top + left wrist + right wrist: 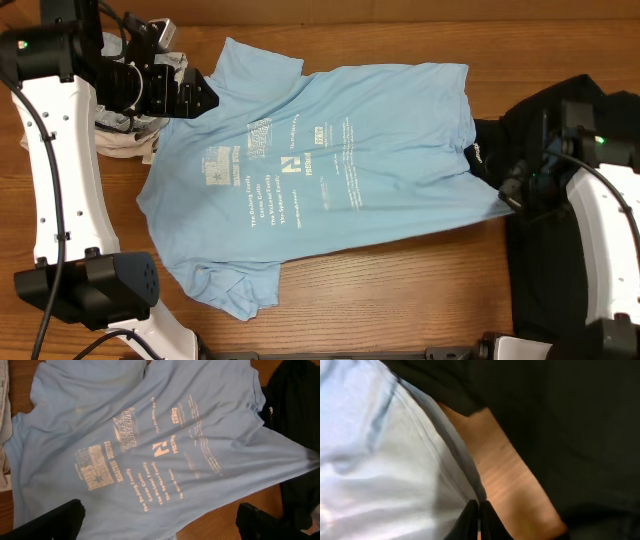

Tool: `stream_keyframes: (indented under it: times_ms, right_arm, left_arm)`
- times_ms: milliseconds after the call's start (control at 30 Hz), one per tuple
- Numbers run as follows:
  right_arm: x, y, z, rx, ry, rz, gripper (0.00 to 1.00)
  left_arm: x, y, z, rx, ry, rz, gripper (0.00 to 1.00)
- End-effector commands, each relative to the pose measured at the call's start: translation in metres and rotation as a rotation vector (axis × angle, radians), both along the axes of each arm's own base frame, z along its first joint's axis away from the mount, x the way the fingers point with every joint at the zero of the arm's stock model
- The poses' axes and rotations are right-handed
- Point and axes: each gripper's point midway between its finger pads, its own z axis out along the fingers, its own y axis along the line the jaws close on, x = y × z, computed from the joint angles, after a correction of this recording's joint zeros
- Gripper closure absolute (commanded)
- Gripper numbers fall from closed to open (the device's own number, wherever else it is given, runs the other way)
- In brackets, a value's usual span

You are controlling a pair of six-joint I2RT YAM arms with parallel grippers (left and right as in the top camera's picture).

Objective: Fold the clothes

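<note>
Nearest me, one sleeve of the sky-blue T-shirt (pixel 330 170) points my way. The shirt lies spread mid-scene on the desk (pixel 420 290), its long axis running left to right: collar left, hem right, the other sleeve at the far edge. Its white lettering faces up, turned sideways, and the fabric is lightly wrinkled. On the right, my right gripper (pixel 512 198) is pressed together on the hem's near corner, beside the black T-shirt (pixel 560 110). Farther back on the left, my left gripper (pixel 208 95) hangs spread wide over the collar end, holding nothing, beside a pale cloth heap (pixel 125 145).
</note>
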Motion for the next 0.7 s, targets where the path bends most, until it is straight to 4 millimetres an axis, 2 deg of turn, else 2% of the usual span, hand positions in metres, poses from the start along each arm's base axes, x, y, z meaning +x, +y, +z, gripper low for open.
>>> stream_keyframes:
  times_ms: [0, 67, 100, 133, 267, 367, 467, 567, 667]
  right_arm:
    - [-0.004, -0.009, -0.001, -0.044, 0.027, -0.005, 0.96]
    - [-0.006, -0.011, -0.001, -0.057, 0.036, -0.006, 0.95]
    - [-0.006, -0.013, 0.000, -0.067, 0.038, -0.006, 0.82]
    - [-0.006, -0.015, 0.000, -0.079, 0.040, -0.006, 0.75]
    - [-0.004, -0.019, 0.000, -0.092, 0.028, -0.017, 0.71]
    - [0.007, -0.019, 0.000, -0.090, -0.014, -0.018, 0.56]
    - [0.026, -0.008, -0.003, -0.023, -0.092, 0.002, 0.49]
    - [0.041, 0.006, -0.011, 0.057, -0.159, 0.044, 0.48]
    - [0.052, 0.024, -0.024, 0.153, -0.216, 0.122, 0.49]
  left_arm:
    - [0.001, 0.003, -0.001, 0.027, 0.003, 0.005, 0.00]
    - [0.000, 0.006, -0.003, 0.045, 0.009, 0.011, 0.00]
    - [0.000, 0.007, -0.003, 0.049, 0.010, 0.013, 0.00]
    - [0.000, 0.007, -0.004, 0.051, 0.010, 0.015, 0.00]
    - [-0.001, 0.008, -0.004, 0.058, 0.015, 0.019, 0.00]
    - [-0.002, 0.008, -0.005, 0.058, 0.021, 0.019, 0.00]
    - [-0.002, 0.012, -0.007, 0.078, 0.031, 0.036, 0.00]
    - [-0.003, 0.028, -0.014, 0.134, 0.085, 0.149, 0.00]
    - [-0.009, 0.060, -0.023, 0.239, 0.177, 0.371, 0.02]
